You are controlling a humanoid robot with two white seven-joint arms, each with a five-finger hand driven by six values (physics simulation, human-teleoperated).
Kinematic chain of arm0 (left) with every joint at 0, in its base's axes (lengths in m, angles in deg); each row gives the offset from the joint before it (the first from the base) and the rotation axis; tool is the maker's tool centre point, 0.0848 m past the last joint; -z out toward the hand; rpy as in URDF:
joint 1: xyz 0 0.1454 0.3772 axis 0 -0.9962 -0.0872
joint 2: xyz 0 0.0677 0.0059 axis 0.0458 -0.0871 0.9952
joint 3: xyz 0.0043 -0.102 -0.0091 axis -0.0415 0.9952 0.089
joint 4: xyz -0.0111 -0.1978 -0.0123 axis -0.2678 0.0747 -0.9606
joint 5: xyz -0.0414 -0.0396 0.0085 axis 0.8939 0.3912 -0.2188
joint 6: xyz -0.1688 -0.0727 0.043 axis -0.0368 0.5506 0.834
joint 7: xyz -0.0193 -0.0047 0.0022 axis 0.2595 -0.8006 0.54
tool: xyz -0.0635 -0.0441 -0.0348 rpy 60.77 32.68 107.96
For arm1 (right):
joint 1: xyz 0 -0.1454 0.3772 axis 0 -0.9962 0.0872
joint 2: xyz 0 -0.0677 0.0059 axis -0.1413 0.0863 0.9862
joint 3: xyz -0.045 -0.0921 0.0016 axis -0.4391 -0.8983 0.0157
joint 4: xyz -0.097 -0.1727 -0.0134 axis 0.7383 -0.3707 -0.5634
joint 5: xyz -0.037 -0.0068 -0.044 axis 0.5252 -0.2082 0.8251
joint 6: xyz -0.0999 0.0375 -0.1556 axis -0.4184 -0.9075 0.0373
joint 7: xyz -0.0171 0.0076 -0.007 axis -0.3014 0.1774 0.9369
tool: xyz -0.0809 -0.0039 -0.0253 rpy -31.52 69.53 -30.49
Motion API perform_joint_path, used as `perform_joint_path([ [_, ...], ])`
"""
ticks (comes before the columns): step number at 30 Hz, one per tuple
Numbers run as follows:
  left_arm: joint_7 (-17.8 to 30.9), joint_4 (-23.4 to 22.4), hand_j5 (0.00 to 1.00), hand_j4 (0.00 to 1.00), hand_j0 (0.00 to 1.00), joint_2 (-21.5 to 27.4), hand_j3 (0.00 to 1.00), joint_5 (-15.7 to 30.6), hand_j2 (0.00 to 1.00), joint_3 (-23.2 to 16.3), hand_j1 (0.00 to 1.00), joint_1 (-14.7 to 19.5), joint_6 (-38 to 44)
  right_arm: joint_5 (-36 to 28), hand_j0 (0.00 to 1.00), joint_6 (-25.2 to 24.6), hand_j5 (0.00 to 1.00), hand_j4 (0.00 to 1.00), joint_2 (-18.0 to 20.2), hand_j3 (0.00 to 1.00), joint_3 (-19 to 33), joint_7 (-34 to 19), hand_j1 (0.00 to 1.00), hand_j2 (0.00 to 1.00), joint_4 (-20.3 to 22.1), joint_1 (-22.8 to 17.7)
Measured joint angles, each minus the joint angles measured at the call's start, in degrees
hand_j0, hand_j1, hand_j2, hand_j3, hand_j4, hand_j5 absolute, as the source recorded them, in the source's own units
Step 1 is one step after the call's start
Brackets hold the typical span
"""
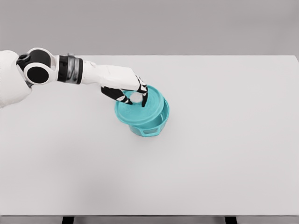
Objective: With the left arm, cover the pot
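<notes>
A teal pot (153, 127) stands near the middle of the white table (210, 154). A teal lid (142, 111) lies tilted over its top, shifted toward the left so the pot's right rim and front handle still show. My left hand (132, 96) reaches in from the left and its fingers are curled around the lid's white knob (136, 98). The right arm does not show.
The left arm (70, 70) stretches across the table's far left part. The table's front edge runs along the bottom of the view, with two dark legs below it.
</notes>
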Motion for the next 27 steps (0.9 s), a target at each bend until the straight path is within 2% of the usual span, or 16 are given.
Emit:
perform_joint_path([
  [8, 0.01, -0.82, 0.53, 0.53, 0.53, -1.91, 0.53, 0.03, 0.53, -0.32, 0.53, 0.18, 0.0, 0.0, 1.0, 0.01, 1.0, 1.0, 0.0, 1.0, 0.0, 0.0, 1.0, 1.0, -0.01, 0.0],
  [10, 0.01, -0.88, 0.75, 0.75, 0.75, -2.01, 0.75, 0.04, 0.75, -0.33, 0.75, 0.26, 0.0, 0.01, 1.0, 0.02, 1.0, 1.0, 0.0, 1.0, 0.01, 0.0, 1.0, 1.0, -0.01, -0.09],
  [11, 0.01, -0.94, 0.79, 0.79, 0.79, -2.04, 0.79, 0.04, 0.79, -0.34, 0.79, 0.44, 0.0, 0.0, 1.0, 0.02, 1.0, 1.0, 0.0, 1.0, 0.01, 0.0, 1.0, 1.0, -0.01, 0.0],
  [16, -0.03, -1.13, 0.79, 0.79, 0.79, -2.19, 0.79, 0.03, 0.79, -0.34, 0.79, 0.53, 0.0, 0.0, 1.0, 0.01, 1.0, 1.0, 0.0, 1.0, 0.01, 0.0, 1.0, 1.0, 0.0, 0.0],
  [19, -0.06, -1.17, 0.96, 0.96, 0.96, -2.27, 0.96, 0.03, 0.96, -0.32, 0.96, 0.61, 0.0, 0.01, 1.0, 0.02, 1.0, 1.0, 0.0, 1.0, 0.01, 0.0, 1.0, 1.0, 0.01, -0.09],
  [20, -0.04, -1.09, 1.0, 1.0, 1.0, -1.98, 1.0, 0.23, 1.0, -0.26, 1.0, 2.02, 0.02, 0.0, 1.0, 0.01, 1.0, 1.0, 0.0, 1.0, 0.01, 0.0, 1.0, 1.0, 0.0, 0.0],
  [22, 0.1, 0.75, 1.0, 1.0, 1.0, 1.68, 1.0, 2.91, 1.0, 0.07, 1.0, 3.69, 0.03, 0.01, 1.0, 0.0, 1.0, 1.0, 0.0, 1.0, 0.02, 0.0, 1.0, 1.0, 0.0, 0.0],
  [23, 0.15, 2.6, 1.0, 1.0, 1.0, 4.91, 1.0, 4.49, 1.0, 0.41, 1.0, 2.81, 0.02, 0.01, 1.0, 0.0, 1.0, 1.0, 0.0, 1.0, 0.01, 0.0, 1.0, 1.0, 0.0, 0.0],
  [24, 0.17, 4.45, 1.0, 1.0, 1.0, 9.05, 1.0, 6.09, 1.0, 1.32, 1.0, -0.22, 0.04, 0.01, 1.0, 0.01, 1.0, 1.0, 0.0, 1.0, 0.0, 0.0, 1.0, 1.0, -0.01, 0.0],
  [25, 0.21, 6.1, 1.0, 1.0, 1.0, 13.61, 1.0, 7.51, 1.0, 3.26, 1.0, -5.69, 0.13, 0.0, 1.0, 0.01, 1.0, 1.0, 0.0, 1.0, 0.0, 0.0, 1.0, 1.0, -0.01, 0.0],
  [27, 0.25, 8.22, 1.0, 1.0, 1.0, 20.64, 1.0, 8.95, 1.0, 10.3, 1.0, -18.05, 0.03, 0.01, 1.0, 0.0, 1.0, 1.0, 0.0, 1.0, 0.0, 0.0, 1.0, 1.0, -0.01, 0.0],
])
